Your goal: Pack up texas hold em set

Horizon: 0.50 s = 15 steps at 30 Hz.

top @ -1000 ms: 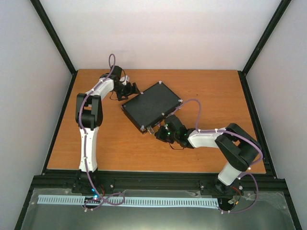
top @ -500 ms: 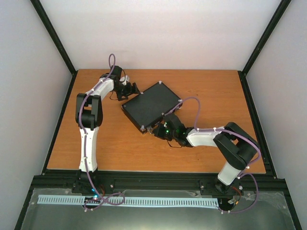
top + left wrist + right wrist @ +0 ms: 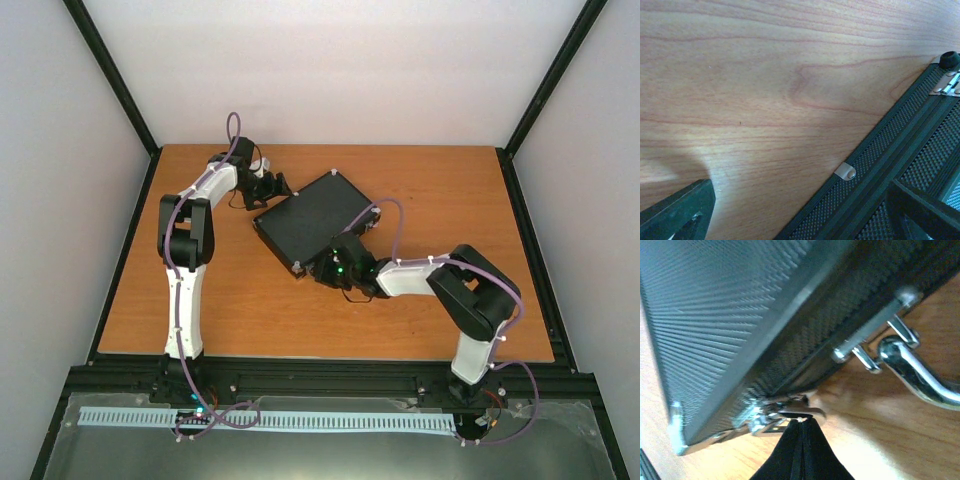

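The black hinged case (image 3: 315, 215) lies closed and flat on the table, turned at an angle. My left gripper (image 3: 275, 185) is open at the case's back left edge; in the left wrist view (image 3: 800, 212) one finger is over the wood and the other over the case's hinge side (image 3: 900, 150). My right gripper (image 3: 322, 268) is shut, its tips (image 3: 801, 422) touching a silver latch (image 3: 785, 415) on the case's front side (image 3: 740, 315), beside the silver handle (image 3: 915, 370). No chips or card decks are in view.
A silver hinge (image 3: 947, 85) and a small rivet tab (image 3: 846, 171) show on the case's back edge. The wooden table (image 3: 230, 300) is bounded by black frame rails and white walls. The right arm's purple cable (image 3: 395, 215) loops over the case's right corner.
My right gripper has moved left along the case's front side until its tips reach the latch. The left arm and the case have not moved.
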Motion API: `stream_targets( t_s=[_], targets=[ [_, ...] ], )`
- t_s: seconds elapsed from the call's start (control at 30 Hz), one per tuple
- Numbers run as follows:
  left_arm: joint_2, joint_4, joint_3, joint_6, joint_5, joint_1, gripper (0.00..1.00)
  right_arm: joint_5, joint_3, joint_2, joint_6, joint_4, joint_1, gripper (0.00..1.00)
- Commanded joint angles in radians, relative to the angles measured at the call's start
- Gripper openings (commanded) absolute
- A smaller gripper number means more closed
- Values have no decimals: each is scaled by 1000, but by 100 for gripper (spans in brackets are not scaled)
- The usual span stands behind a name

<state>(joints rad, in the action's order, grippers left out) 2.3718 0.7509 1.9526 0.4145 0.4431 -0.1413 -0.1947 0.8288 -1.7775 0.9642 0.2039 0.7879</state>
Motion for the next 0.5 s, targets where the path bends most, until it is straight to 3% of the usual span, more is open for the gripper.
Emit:
stream_targets(
  t_s=[0.0, 0.47],
  targets=[
    [85, 85, -23, 15, -41, 14, 97, 20, 61, -61, -22, -7, 0, 3],
    [88, 76, -30, 27, -29, 13, 97, 81, 58, -88, -6, -28, -1, 3]
  ],
)
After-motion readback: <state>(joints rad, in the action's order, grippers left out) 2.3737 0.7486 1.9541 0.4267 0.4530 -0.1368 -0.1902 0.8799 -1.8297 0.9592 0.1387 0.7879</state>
